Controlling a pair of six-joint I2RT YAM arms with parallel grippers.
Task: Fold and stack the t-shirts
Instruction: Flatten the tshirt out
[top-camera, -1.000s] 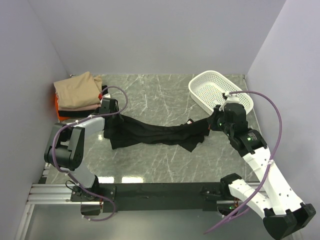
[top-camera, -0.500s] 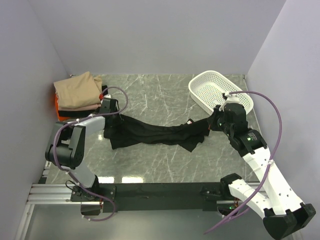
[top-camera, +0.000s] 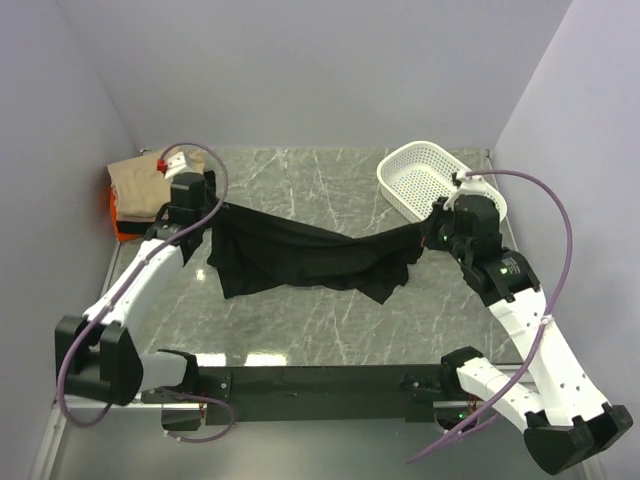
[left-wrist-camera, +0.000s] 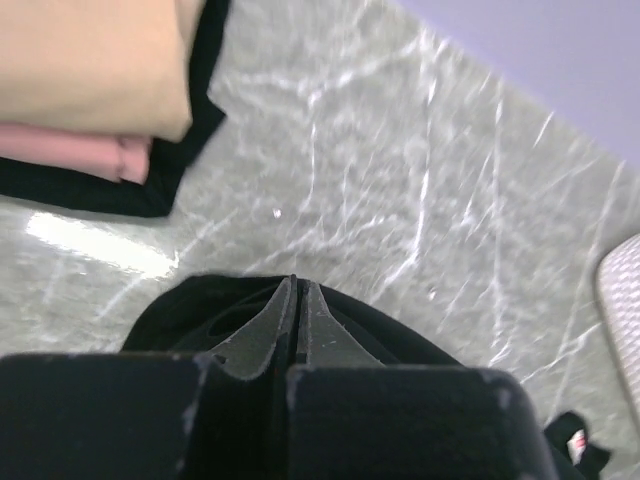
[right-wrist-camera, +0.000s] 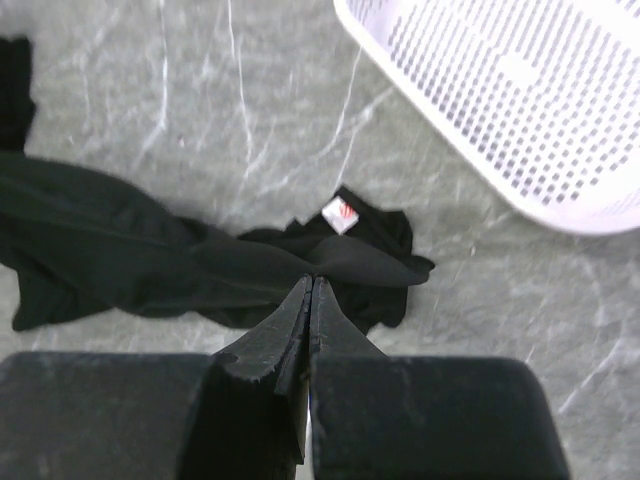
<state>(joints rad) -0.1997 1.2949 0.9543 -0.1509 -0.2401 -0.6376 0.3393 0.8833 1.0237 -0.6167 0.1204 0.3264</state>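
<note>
From above, my left gripper (top-camera: 203, 207) is covering part of the folded stack (top-camera: 135, 180). The basket (right-wrist-camera: 470, 110) is running off the right wrist view's edge.

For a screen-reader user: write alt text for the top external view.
A black t-shirt hangs stretched over a marble table, with the left tool and right tool each shut on one end. A stack of folded shirts sits at far left, a white basket at far right.
</note>
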